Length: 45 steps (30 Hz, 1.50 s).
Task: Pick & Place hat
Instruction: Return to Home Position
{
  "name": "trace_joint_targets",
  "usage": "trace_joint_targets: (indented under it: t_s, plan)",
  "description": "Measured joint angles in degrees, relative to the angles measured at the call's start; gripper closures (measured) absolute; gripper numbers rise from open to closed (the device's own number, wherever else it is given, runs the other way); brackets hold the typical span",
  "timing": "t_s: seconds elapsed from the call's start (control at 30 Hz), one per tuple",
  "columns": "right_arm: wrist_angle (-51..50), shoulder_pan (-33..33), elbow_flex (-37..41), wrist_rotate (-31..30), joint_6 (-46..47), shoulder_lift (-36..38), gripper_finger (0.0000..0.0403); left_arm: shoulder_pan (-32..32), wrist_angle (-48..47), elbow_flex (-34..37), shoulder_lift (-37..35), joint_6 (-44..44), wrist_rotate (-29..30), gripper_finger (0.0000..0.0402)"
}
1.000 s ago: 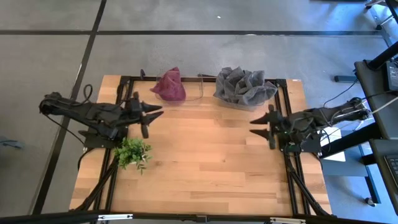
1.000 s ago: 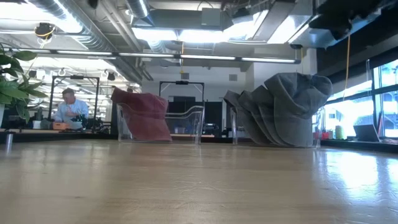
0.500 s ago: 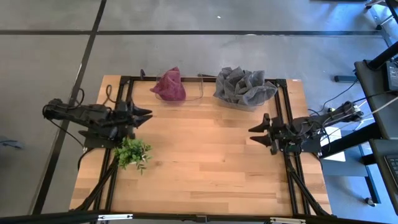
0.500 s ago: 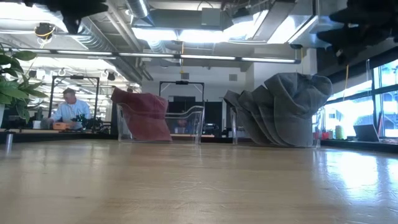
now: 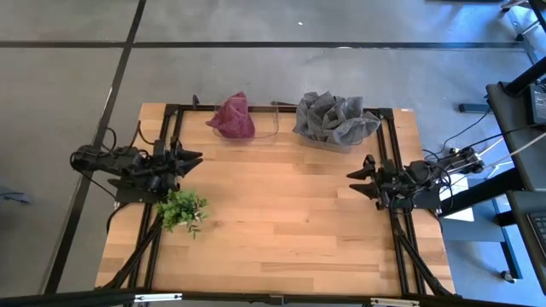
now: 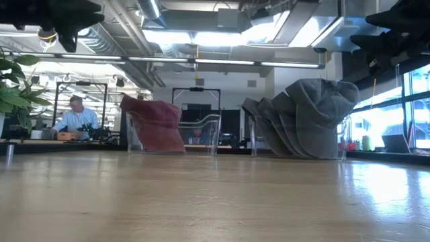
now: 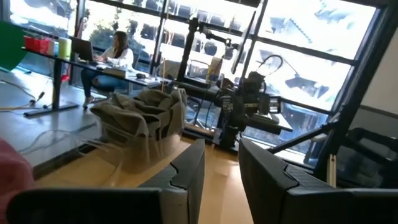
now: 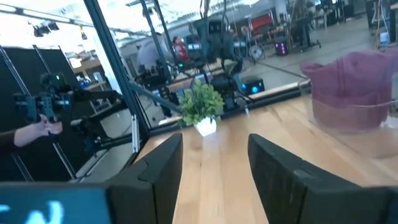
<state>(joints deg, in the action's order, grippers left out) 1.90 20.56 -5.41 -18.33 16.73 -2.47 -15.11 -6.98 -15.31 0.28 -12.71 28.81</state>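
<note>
Left claw [image 5: 189,159], fingers apart, hangs at the counter's [image 5: 281,222] left edge near the plant [image 5: 182,209]; right claw [image 5: 355,181], also apart, is at the right edge. Gray caps [image 5: 335,119] fill the right bin [image 5: 317,141], and a red cap [image 5: 232,118] lies in the left bin [image 5: 266,128]. The low view shows a person [image 6: 72,115] behind the counter; the left wrist view shows another person [image 7: 118,56] seated.
</note>
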Motion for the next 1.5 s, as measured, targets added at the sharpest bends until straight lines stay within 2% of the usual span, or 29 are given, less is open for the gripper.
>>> trace_joint_targets:
  t_s: [0.1,0.23,0.37,0.57,1.33,1.5]
  plan:
    - [-0.1,0.0,1.1,-0.1,-0.5,2.5,0.0221,0.0,1.0,1.9,-0.2,-0.1,-0.6,0.0306]
    - [-0.3,-0.1,1.2,-0.1,-0.4,2.3,0.0221,0.0,4.8,4.6,-0.2,-0.2,-2.3,0.0306]
    - [-0.6,-0.1,1.2,-0.1,-2.1,2.4,0.0221,0.0,13.4,8.7,-0.2,1.0,-6.1,0.0306]
    - [-0.5,-0.1,1.2,-1.5,-2.9,2.4,0.0221,0.0,16.9,12.9,-0.3,1.4,-5.6,0.0306]
    - [0.1,-0.1,1.2,-3.2,-5.0,2.1,0.0221,3.7,12.5,14.8,-0.2,2.9,-6.0,0.0306]
    - [5.0,-0.1,5.0,-5.3,-7.1,2.2,0.0221,3.7,12.5,14.8,-0.2,3.0,-6.0,0.0306]
